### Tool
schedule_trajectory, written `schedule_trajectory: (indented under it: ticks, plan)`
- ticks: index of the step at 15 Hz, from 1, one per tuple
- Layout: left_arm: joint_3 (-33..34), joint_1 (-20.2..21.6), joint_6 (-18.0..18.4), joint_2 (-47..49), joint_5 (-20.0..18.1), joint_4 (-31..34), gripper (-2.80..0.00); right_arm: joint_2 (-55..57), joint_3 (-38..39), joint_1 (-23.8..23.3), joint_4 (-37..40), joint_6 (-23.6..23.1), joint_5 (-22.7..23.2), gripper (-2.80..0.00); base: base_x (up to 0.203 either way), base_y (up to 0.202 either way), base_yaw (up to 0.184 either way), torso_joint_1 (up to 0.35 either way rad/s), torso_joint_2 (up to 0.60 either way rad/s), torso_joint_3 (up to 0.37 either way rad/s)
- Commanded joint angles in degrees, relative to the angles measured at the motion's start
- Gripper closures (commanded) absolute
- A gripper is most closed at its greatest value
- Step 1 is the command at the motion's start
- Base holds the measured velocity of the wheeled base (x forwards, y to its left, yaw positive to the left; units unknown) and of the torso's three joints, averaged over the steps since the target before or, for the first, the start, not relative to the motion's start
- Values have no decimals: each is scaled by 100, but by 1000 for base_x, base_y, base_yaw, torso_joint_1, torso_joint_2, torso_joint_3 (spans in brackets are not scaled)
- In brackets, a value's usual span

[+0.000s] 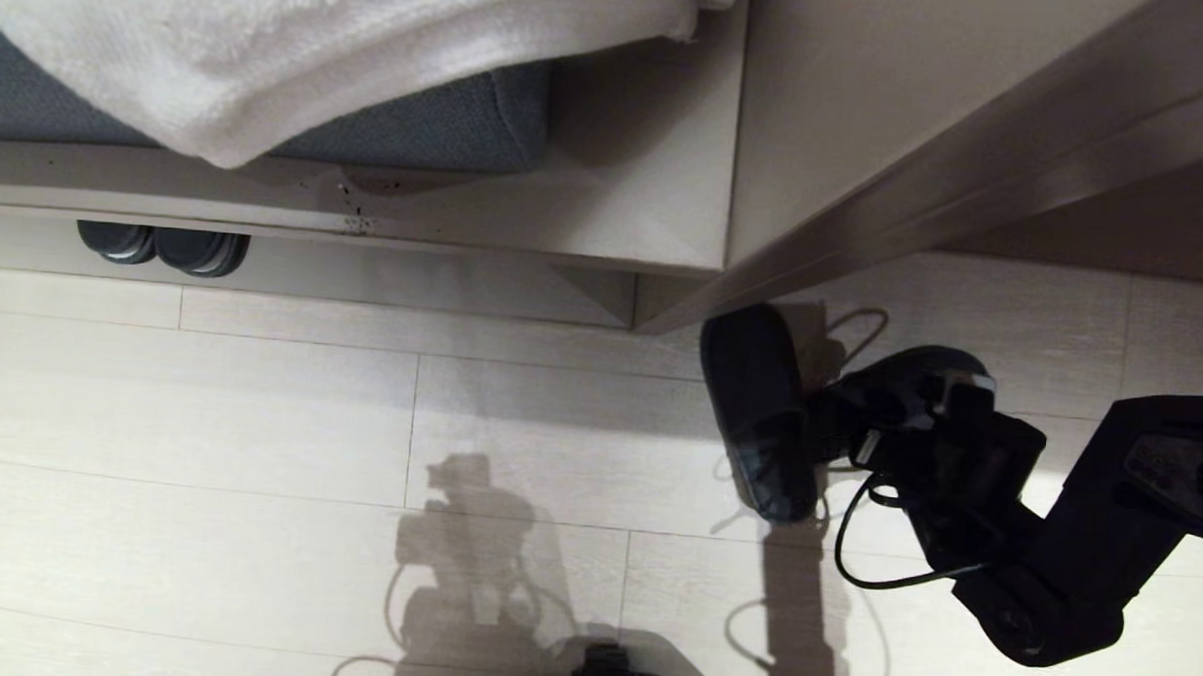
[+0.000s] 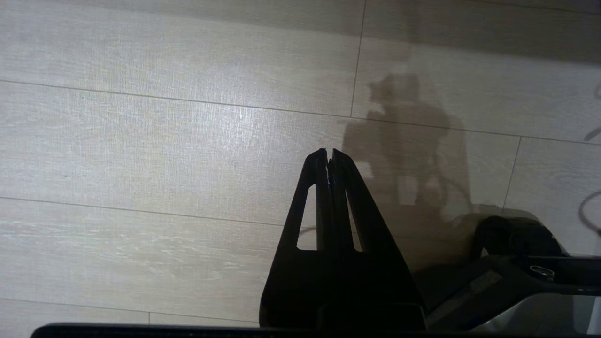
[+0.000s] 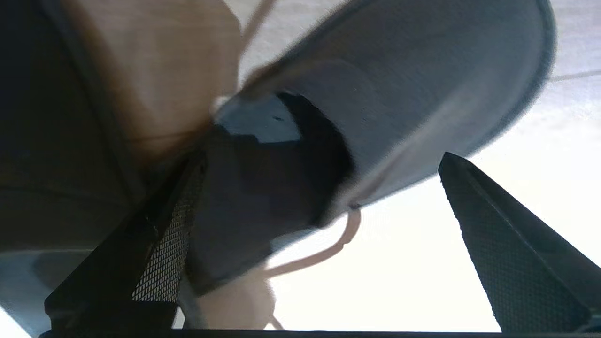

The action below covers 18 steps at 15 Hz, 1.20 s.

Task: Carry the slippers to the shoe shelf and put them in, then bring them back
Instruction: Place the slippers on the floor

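Note:
One matte black slipper lies on the pale wood floor by the corner of the built-in unit; a second one of the pair does not show. My right gripper sits low beside it on its right, open. In the right wrist view the slipper's grey-blue footbed and dark toe band fill the space between the wide-apart fingers, one mesh fingertip against the band; right gripper. The shoe shelf runs low along the unit at the left. My left gripper hangs shut over bare floor.
A glossier dark pair with rounded ends stands in the shelf's left part. Above it are a white towel and a grey cushion. A beige cabinet panel overhangs the slipper. A black cable loops from the right wrist.

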<state>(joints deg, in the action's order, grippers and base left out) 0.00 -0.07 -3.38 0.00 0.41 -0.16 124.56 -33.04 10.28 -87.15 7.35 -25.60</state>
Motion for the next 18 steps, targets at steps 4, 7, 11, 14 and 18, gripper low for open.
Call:
schedule_trajectory:
  ticks: [4,7,11,14,18]
  plan:
    - [0,-1,12,-9,2,-2,0,72,132,-193,-51,27,-15,-280,0,0,0,0,0,0]
    - [0,-1,-5,0,2,-2,0,217,-81,-286,-51,30,36,-280,0,0,0,0,0,0]
    - [0,7,4,0,2,-2,0,488,-332,-421,-51,-300,56,-280,0,0,0,0,0,0]
    - [0,-1,19,-1,2,-11,0,221,-24,-569,-51,-580,55,-280,0,0,0,0,0,0]
    - [0,-1,21,0,2,-11,0,145,-68,-1116,-51,-878,407,-280,0,0,0,0,0,0]
